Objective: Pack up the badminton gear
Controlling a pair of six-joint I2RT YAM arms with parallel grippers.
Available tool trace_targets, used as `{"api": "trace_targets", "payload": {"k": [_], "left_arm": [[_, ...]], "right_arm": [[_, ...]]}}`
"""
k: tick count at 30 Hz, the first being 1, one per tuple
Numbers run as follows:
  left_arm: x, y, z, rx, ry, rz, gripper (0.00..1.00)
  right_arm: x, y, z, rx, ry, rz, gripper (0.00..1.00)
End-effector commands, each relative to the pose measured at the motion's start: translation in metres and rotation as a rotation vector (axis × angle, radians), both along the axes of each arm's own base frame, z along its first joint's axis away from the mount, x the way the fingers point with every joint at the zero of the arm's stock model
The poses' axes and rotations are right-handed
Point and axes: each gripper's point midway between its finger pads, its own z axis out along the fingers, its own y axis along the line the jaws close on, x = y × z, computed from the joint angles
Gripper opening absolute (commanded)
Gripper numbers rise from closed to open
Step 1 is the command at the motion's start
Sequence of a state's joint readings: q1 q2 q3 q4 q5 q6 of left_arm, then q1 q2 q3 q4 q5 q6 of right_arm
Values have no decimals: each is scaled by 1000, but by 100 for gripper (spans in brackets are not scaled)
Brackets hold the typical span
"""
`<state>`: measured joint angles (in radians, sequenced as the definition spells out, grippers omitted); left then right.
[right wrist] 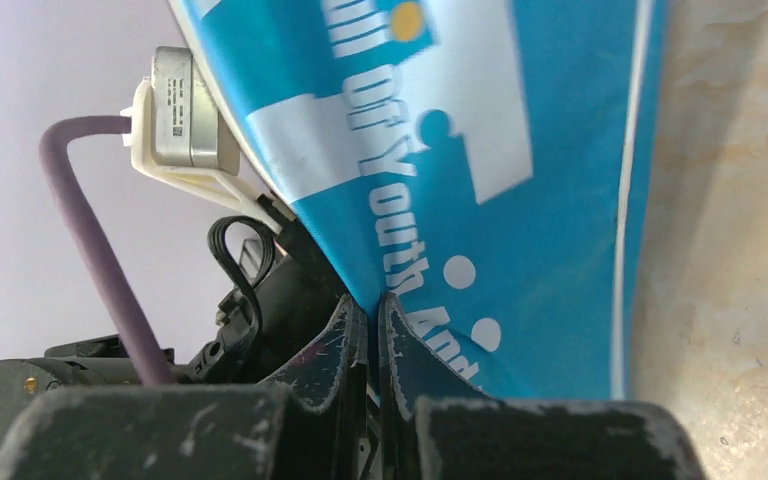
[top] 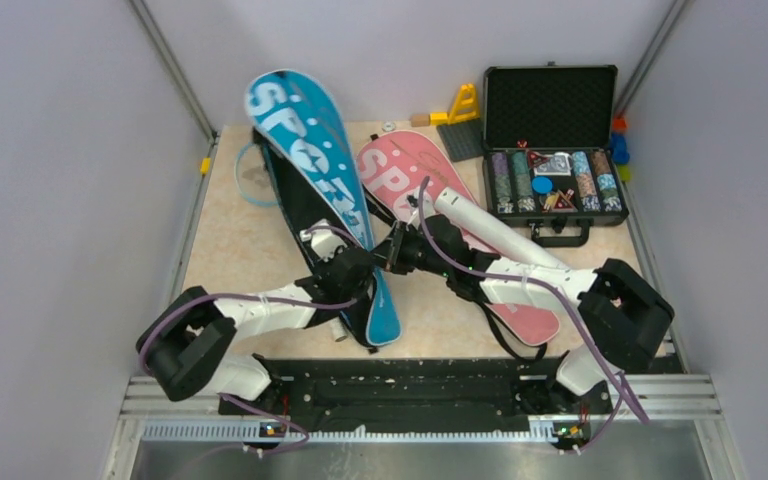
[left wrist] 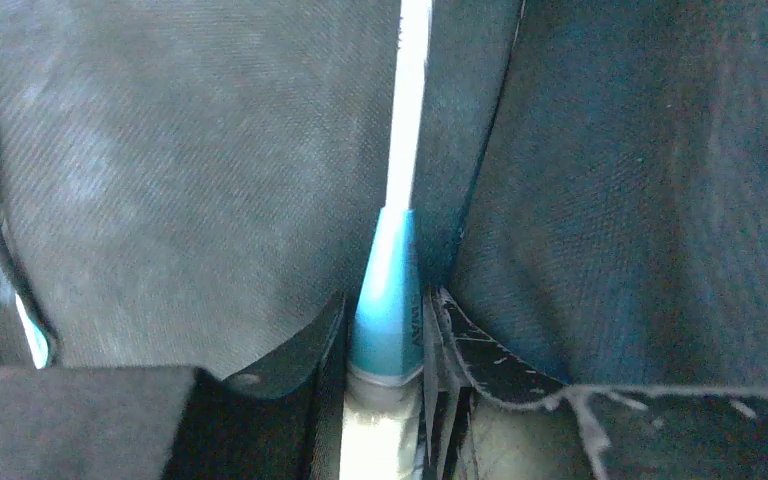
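There are two racket-shaped covers on the table (top: pixel 228 245), one blue and one pink. The blue cover (top: pixel 300 130) is raised at an angle, its wide end toward the far left corner and its narrow end near the arms, and its black inner side shows beside the printed face. The pink cover (top: pixel 410 165) lies flat to the right of it, partly under the right arm.

The left gripper (left wrist: pixel 385 330) reaches into the dark fabric of the blue cover. Its two fingers pinch one racket (left wrist: pixel 388 290) at the light-blue cone where the white shaft begins. This is the only racket I can count with certainty. A thin light-blue arc (top: pixel 242 178) lies beside the left edge of the blue cover; I cannot tell if it is the frame of a second racket.

The right gripper (right wrist: pixel 372 315) has its fingers pressed together on the edge of the blue cover, next to the white lettering.

At the far right stands one open black case (top: pixel 550 100) with rows of poker chips, and one yellow plastic toy (top: pixel 463 103) is just left of it.
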<state>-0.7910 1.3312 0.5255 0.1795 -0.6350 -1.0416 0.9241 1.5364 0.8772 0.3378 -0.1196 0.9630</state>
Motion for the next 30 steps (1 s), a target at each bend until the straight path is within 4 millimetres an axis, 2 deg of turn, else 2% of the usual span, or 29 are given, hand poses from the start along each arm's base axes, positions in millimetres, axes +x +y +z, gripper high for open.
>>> {"api": "trace_targets", "payload": {"k": [1,2,3,7,10,11,16,19,21,24,26,30], "left_arm": [[54,-3,57,-234,-196,261,0],[53,-7,53,-230,-186,249,0],[52,-9,50,-219,-177,237,6],[40,-16,48,-134,-128,114,46],[26,-25,58,-48,-81,-30,66],[21,-28,63,-16,-70,-88,70],[-8,-37,94,64,-61,-337,79],[-27,-40,109,86,-75,-464,83],[-36,-34,115,80,-84,-479,84],[-39,-15,113,75,-103,-401,85],[-33,8,106,100,-112,-280,90],[-31,42,80,136,-25,-141,93]], "right_arm": [[-92,14,56,197,87,370,0],[-88,11,57,196,85,353,0],[-83,7,56,189,83,333,0],[-55,-8,45,126,50,230,0],[-23,-27,27,0,-5,89,0],[-14,-34,22,-41,-21,46,0],[13,-62,23,-135,-97,-102,0],[27,-88,28,-189,-154,-236,0],[32,-107,29,-223,-181,-311,0],[33,-129,28,-249,-206,-394,0],[29,-138,23,-263,-196,-400,0],[22,-141,12,-266,-167,-378,0]]}}
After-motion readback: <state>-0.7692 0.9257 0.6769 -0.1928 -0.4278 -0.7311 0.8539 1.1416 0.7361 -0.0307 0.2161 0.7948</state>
